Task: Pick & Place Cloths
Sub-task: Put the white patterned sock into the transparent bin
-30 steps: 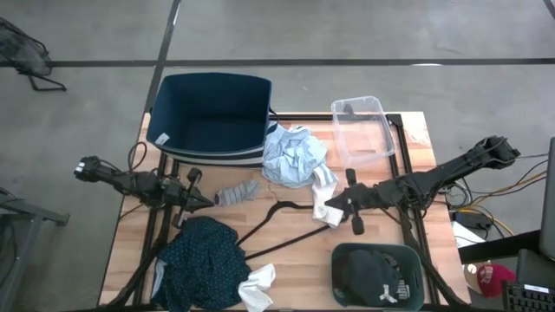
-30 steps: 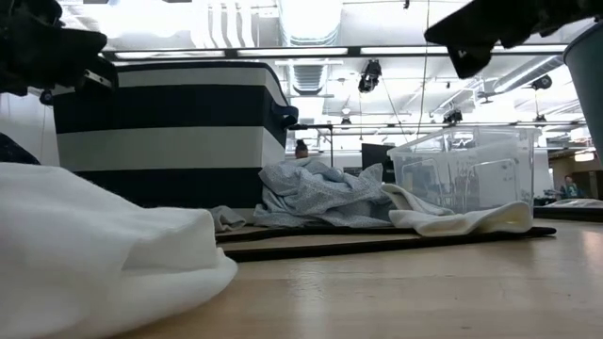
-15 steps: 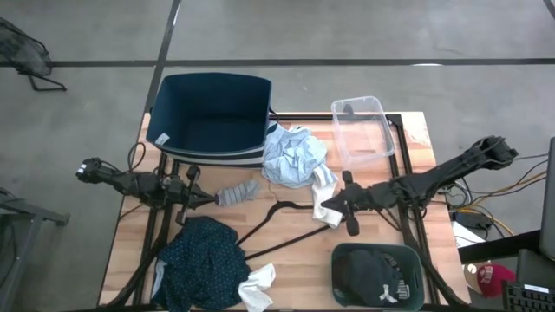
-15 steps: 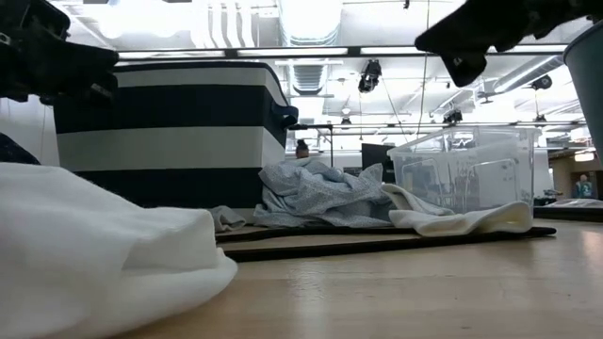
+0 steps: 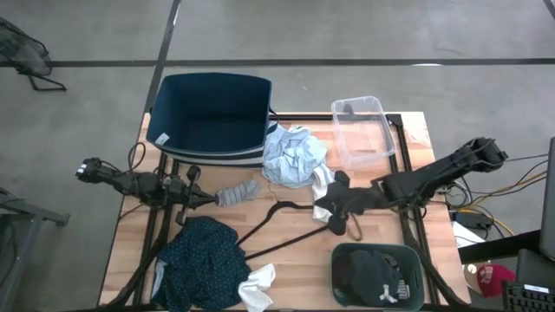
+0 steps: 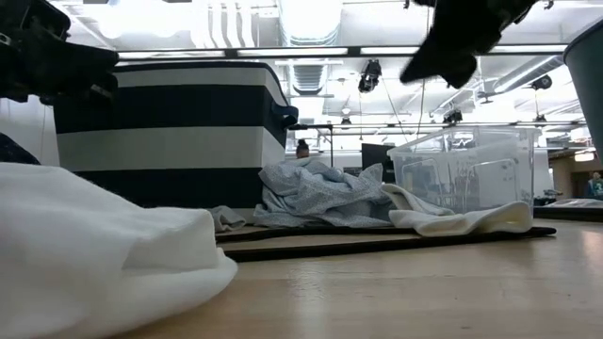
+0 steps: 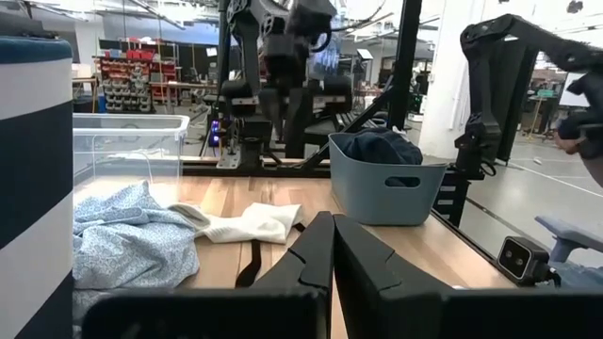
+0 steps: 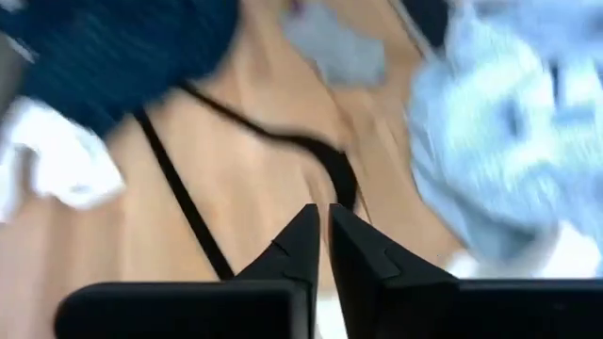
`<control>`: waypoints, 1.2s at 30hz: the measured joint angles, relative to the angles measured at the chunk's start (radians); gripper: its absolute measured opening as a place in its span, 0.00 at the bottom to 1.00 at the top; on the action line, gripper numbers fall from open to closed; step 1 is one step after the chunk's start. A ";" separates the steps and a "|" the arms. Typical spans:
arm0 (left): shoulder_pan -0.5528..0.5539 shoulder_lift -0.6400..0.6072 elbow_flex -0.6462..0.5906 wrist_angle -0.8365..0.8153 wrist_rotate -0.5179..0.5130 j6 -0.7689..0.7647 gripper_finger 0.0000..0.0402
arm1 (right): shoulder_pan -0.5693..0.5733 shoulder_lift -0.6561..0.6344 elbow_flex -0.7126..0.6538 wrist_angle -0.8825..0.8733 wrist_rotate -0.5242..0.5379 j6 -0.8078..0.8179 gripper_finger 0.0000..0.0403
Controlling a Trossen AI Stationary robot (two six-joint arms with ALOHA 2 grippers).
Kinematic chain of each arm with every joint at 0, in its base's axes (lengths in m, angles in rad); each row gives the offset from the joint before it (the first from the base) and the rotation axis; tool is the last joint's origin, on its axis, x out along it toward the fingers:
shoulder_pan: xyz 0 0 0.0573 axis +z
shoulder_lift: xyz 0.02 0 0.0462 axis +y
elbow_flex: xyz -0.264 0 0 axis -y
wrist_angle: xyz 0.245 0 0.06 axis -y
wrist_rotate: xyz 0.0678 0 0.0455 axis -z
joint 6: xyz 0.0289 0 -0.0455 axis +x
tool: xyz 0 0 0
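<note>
A grey concrete floor [image 5: 364,35] crossed by dark seam lines is surrounding the pale wooden table [image 5: 295,251]. Long white ceiling lights [image 6: 311,19] are glowing above red parts shelves [image 7: 113,75].

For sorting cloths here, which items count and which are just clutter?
Job items: pale blue shirt, grey sock, white sock, dark teal dotted garment, white cloth, black garment.

Lying about: black hanger, clear tub.

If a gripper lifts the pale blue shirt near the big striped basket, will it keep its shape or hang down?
The pale blue shirt lies crumpled in soft folds, so it will probably sag and unfold when lifted. It looks thin, so likely light. One edge seems to lie against the white sock, which might get dragged along.
</note>
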 joint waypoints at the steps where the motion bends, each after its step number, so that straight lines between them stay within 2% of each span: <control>1: 0.000 0.000 0.000 0.000 0.000 0.000 0.02 | 0.000 0.020 0.030 -0.072 0.000 0.024 0.09; 6: 0.000 0.000 0.000 0.000 -0.001 0.000 0.02 | -0.010 0.124 0.175 -0.367 -0.002 0.139 0.22; 10: 0.000 0.000 0.000 -0.001 -0.001 0.000 0.02 | -0.030 0.212 0.274 -0.521 -0.007 0.209 0.35; 15: -0.001 0.000 -0.001 -0.002 -0.001 0.000 0.02 | -0.093 0.314 0.353 -0.579 -0.059 0.225 0.50; 19: -0.001 0.000 -0.001 -0.002 -0.001 0.000 0.02 | -0.158 0.389 0.390 -0.599 -0.113 0.218 0.57; 24: -0.001 0.002 -0.001 -0.002 -0.001 0.000 0.02 | -0.223 0.467 0.402 -0.701 -0.131 0.268 0.62; 27: -0.001 0.002 -0.001 -0.002 -0.001 0.000 0.02 | -0.248 0.494 0.385 -0.703 -0.189 0.278 0.64; 36: 0.000 0.002 -0.002 -0.002 -0.001 0.000 0.02 | -0.255 0.575 0.368 -0.684 -0.203 0.278 0.58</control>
